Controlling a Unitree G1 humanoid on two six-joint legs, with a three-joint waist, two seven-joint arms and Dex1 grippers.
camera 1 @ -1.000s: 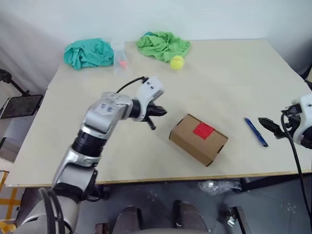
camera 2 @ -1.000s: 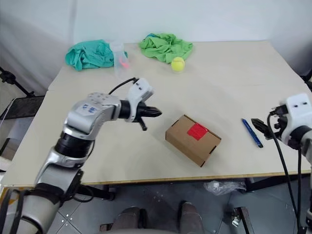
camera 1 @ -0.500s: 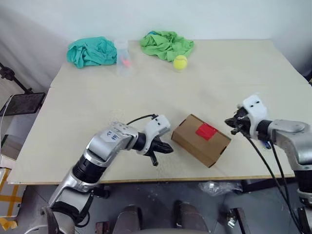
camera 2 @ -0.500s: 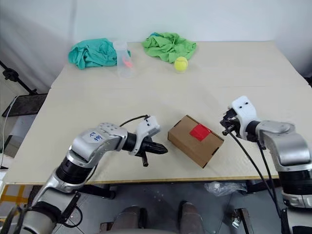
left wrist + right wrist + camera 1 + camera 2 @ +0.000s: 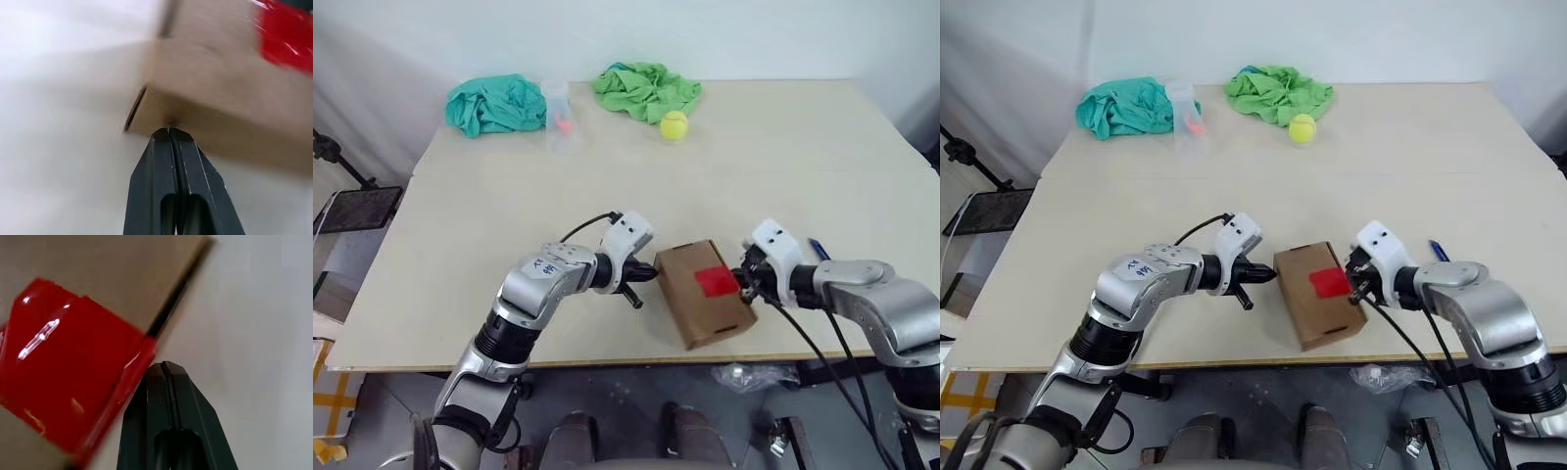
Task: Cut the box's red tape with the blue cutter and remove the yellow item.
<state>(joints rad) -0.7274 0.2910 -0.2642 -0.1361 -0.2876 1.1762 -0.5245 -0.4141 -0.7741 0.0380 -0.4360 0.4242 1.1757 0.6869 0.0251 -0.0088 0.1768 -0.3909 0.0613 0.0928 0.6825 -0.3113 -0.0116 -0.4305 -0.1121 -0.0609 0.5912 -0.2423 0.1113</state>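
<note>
Box (image 5: 703,303) pinched between 2 closed, empty grippers: left gripper (image 5: 651,271), right gripper (image 5: 739,277) at red tape (image 5: 716,282).

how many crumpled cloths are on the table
2: a teal cloth at the far left of the table, and a green cloth at the far middle beside the tennis ball.

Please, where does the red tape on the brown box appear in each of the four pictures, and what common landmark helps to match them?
Left eye view: red tape low and right of centre, on top of the box.
Right eye view: low, just right of centre, same box top.
Left wrist view: upper right corner.
Right wrist view: left half, beside the box's edge.
Shared landmark: the box between the left gripper and the right gripper.
</note>
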